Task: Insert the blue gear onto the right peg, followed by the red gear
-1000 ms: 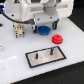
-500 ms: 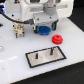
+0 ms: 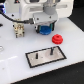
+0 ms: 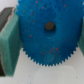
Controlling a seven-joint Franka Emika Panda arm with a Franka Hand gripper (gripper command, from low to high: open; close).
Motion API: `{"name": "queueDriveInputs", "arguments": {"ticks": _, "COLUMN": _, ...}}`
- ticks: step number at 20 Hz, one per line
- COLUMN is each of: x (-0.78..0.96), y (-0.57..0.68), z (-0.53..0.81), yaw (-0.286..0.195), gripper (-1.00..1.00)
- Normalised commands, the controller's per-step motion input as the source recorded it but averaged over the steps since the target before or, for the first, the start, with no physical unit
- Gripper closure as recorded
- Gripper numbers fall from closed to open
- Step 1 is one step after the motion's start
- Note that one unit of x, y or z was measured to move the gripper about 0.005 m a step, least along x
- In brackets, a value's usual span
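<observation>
In the exterior view my gripper (image 3: 46, 29) hangs over the white table, and a bit of the blue gear (image 3: 46, 29) shows under it, so it looks shut on that gear. In the wrist view the blue gear (image 4: 47, 31) fills the picture, a toothed disc with a dark centre hole, between my green finger pads (image 4: 10, 42). The red gear (image 3: 58, 38) lies on the table just beside the gripper toward the exterior view's right. The black-framed grey base plate (image 3: 45, 57) lies nearer the camera, with the right peg (image 3: 52, 50) and a fainter second pin (image 3: 38, 55).
The white arm body fills the upper part of the exterior view. A small brownish fixture (image 3: 18, 30) stands on the table toward the exterior view's left, with dark cables behind it. A dark strip lies past the table's edge on the exterior view's right.
</observation>
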Motion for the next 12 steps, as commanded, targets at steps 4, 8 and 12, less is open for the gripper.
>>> {"name": "queueDriveInputs", "arguments": {"ticks": 4, "x": 0.37, "y": -0.01, "z": 0.53, "yaw": 0.0, "gripper": 1.0}}
{"name": "queueDriveInputs", "arguments": {"ticks": 8, "x": 0.55, "y": -0.06, "z": 0.49, "yaw": 0.0, "gripper": 1.0}}
{"name": "queueDriveInputs", "arguments": {"ticks": 12, "x": 0.75, "y": -0.06, "z": 0.49, "yaw": 0.0, "gripper": 1.0}}
